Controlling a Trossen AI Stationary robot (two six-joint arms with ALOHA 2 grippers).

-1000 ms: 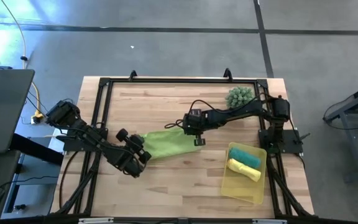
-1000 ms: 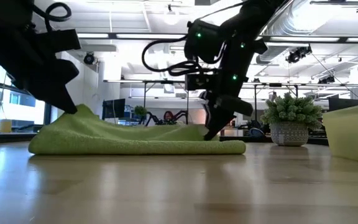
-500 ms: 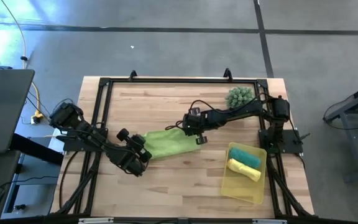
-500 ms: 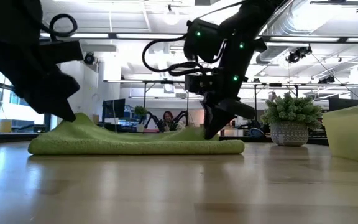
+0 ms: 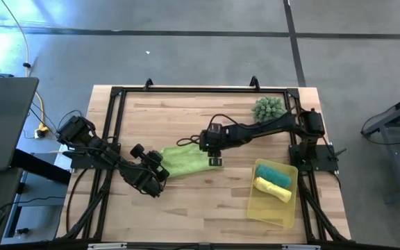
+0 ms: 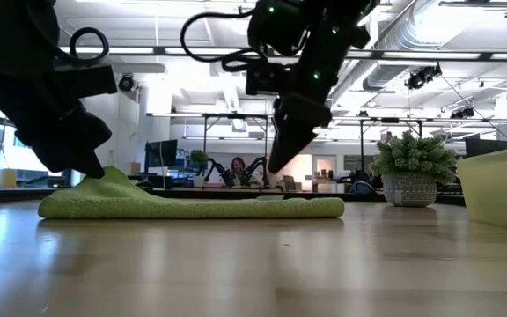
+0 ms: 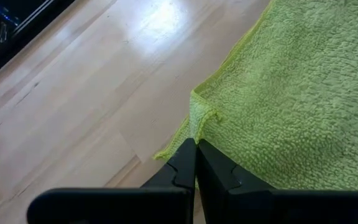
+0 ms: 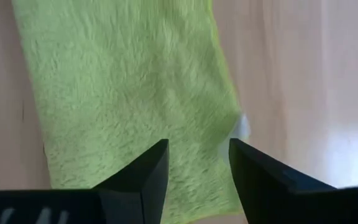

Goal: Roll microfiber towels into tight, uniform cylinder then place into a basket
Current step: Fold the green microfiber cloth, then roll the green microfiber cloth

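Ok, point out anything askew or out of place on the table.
The lime green towel lies flat and skewed on the table, not rolled, one corner bunched in the shut left pincer. The right pincer hangs open above it. The teal towel and yellow towel sit rolled in the basket.

Spiky green plant (image 5: 268, 107) – table's (image 5: 186, 201) far-right corner.

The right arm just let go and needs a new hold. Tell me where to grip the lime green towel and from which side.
Grip the lime green towel at its free edge nearest the right end effector, coming straight down from above. It lies flat there, so the open fingers can straddle and pinch the hem. The left end effector is shut on the opposite corner, probably anchoring it.
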